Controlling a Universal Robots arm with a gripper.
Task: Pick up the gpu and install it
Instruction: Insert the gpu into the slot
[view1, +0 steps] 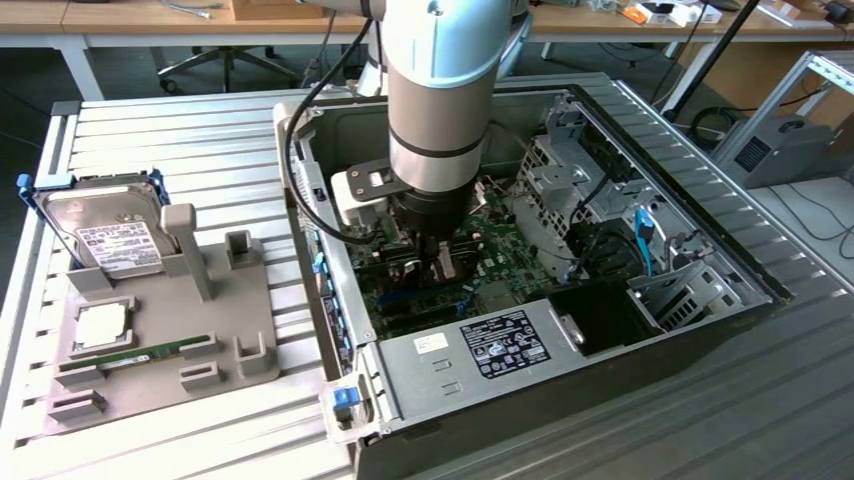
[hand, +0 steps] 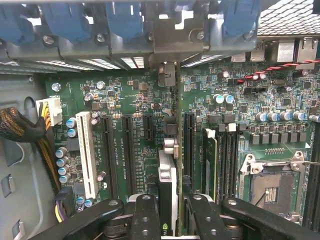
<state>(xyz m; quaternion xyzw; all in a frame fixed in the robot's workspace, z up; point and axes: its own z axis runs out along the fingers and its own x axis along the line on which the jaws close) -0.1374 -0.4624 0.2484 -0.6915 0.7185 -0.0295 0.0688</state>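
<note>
The gpu (hand: 167, 175) stands edge-on between my fingers, a thin dark card with a silvery cooler on its face. My gripper (hand: 170, 217) is shut on it. The card's far end reaches the case's rear slot openings. It hangs just over the green motherboard (hand: 130, 100), between the black expansion slots (hand: 129, 150) and another black slot (hand: 189, 145). What lies directly beneath the card is hidden. In the exterior view the arm reaches straight down into the open computer case (view1: 667, 170), with my gripper (view1: 434, 262) low over the board.
A white slot (hand: 86, 150) and a yellow-black cable bundle (hand: 30, 135) sit beside the black slots. The empty CPU socket (hand: 272, 182) lies beyond. Outside the case, a grey fixture (view1: 200, 330) holds a hard drive (view1: 114, 235), a processor (view1: 104, 325) and a memory stick (view1: 147, 352).
</note>
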